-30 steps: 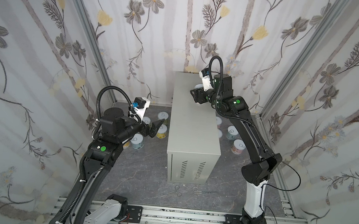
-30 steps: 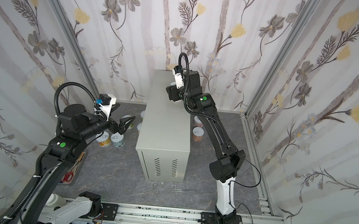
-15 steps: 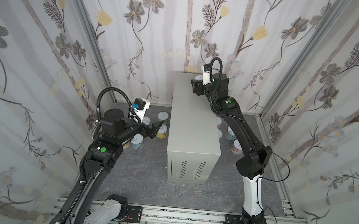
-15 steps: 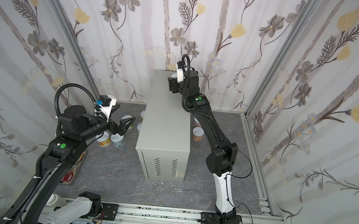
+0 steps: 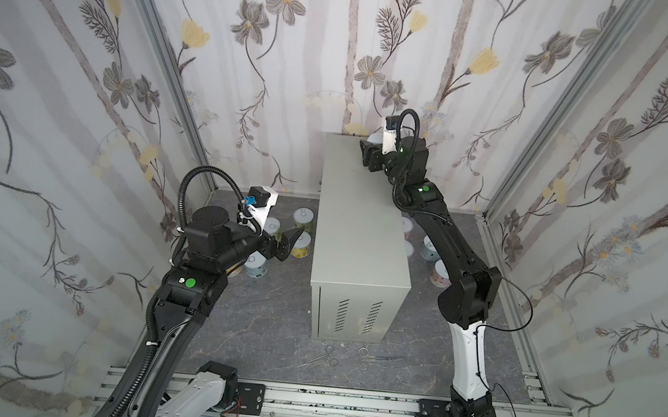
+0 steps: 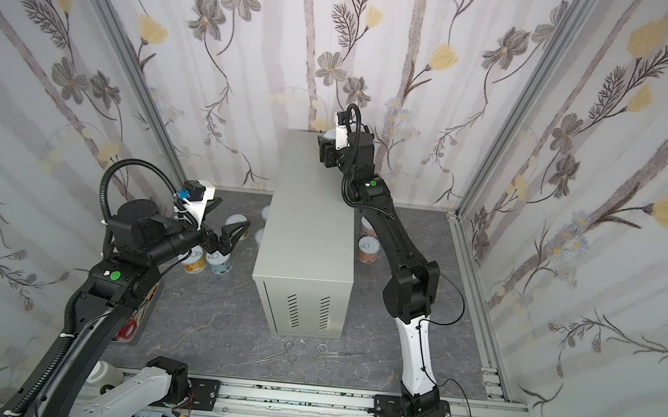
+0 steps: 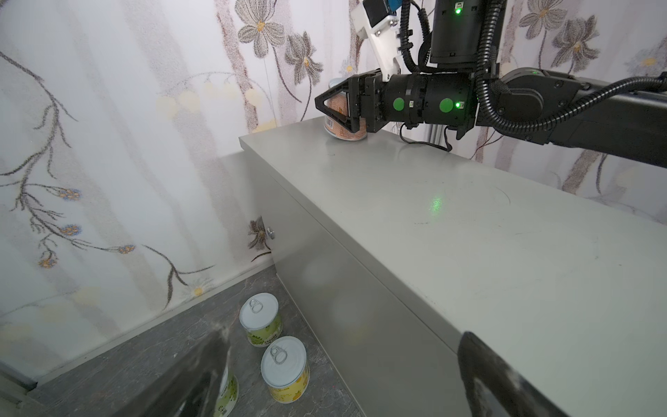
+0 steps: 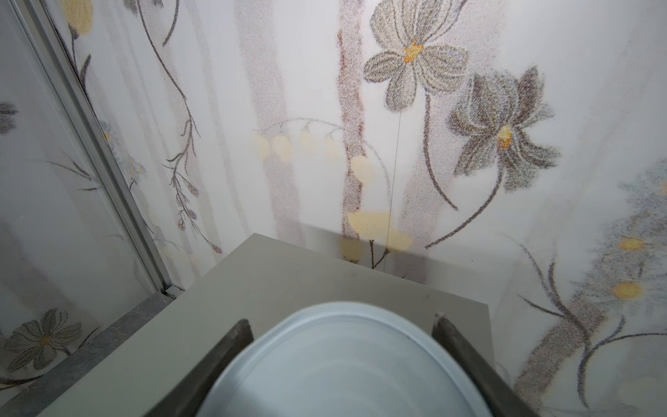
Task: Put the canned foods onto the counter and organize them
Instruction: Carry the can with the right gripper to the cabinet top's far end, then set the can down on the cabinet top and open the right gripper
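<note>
While right hand [image 7: 332, 103] clasps it, orange can [image 7: 341, 134] sits between fingers [image 8: 235, 342].

We look into a robot test cell in a lab, dressed up as a room: floral wallpaper panels [image 5: 295, 68] are fixed between bare aluminium posts [image 5: 165, 59] around a dark marbled floor [image 5: 263, 319]. Along the front an aluminium rail [image 5: 347, 403] carries the bolted bases of the left arm [image 5: 170, 327] and the right arm [image 5: 468, 356]. A plain grey metal cabinet [image 5: 359, 237] stands in the middle.
</note>
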Robot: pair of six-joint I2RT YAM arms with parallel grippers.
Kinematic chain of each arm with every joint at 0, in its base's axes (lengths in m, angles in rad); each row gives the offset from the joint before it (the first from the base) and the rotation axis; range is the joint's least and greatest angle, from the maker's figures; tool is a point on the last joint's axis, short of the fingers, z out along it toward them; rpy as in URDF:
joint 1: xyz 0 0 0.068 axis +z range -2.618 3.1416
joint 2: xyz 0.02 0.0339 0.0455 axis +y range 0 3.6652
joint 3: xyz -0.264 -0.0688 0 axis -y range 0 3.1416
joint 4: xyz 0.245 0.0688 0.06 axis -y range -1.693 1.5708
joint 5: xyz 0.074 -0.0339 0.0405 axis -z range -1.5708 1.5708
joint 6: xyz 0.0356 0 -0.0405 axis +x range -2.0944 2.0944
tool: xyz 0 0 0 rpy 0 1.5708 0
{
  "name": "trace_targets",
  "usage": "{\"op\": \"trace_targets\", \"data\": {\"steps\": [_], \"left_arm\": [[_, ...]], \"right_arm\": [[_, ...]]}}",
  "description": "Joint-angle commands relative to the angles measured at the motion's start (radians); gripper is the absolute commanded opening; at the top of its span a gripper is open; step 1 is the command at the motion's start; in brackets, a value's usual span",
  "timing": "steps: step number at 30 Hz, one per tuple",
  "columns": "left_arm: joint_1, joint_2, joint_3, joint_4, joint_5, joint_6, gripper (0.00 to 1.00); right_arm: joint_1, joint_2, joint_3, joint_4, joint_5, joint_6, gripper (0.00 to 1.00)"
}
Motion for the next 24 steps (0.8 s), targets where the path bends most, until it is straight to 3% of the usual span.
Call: {"op": "trace_targets", "data": {"steps": [1, 24], "left_arm": [[-0.001, 0.001, -0.002, 0.02, 0.007, -0.001, 1.0], [-0.001, -0.021, -0.013, 0.001, -0.007, 0.011, 1.0]], "right_arm": [[0.001, 0.02, -0.012, -0.186, -0.039, -0.009, 0.74], [-0.009, 0.034, -0.011, -0.113, -0.071, -0.003, 0.81]]}}
